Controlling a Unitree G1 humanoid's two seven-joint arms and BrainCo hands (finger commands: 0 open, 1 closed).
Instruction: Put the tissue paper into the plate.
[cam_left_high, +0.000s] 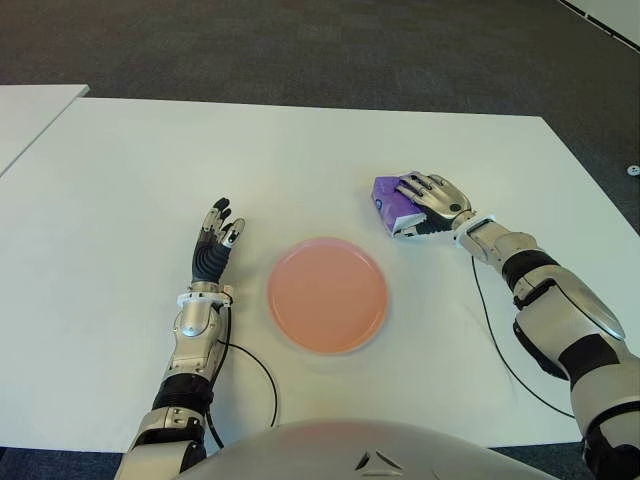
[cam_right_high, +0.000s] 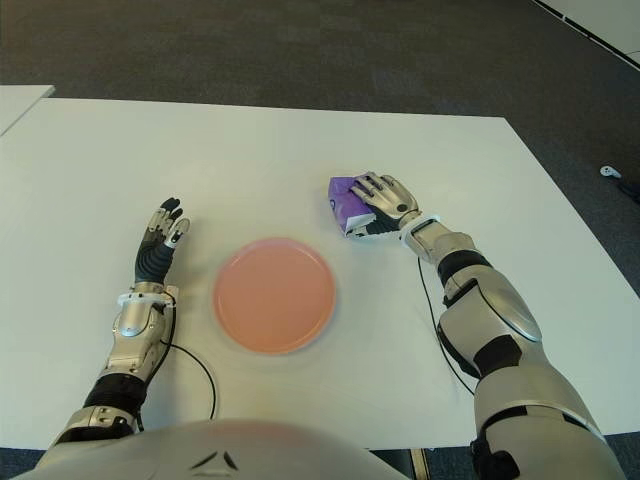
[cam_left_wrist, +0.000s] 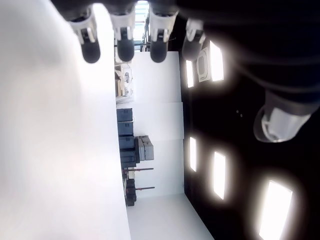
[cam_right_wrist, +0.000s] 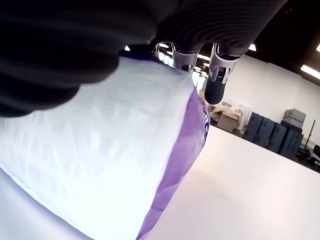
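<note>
No text, label, brand, number or sign can be read anywhere in the views. The purple tissue paper pack (cam_left_high: 392, 203), under the right hand (cam_left_high: 432, 200) toward the far right of the tabletop (cam_left_high: 300, 150), carries small white print on its end, but it is too small and blurred to make out, also in the right wrist view.

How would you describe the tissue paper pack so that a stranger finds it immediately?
Start at the white table and find the round pink plate near its front middle. Beyond the plate on the robot's right, the right hand covers the tissue paper pack. It is the only purple thing there.
</note>
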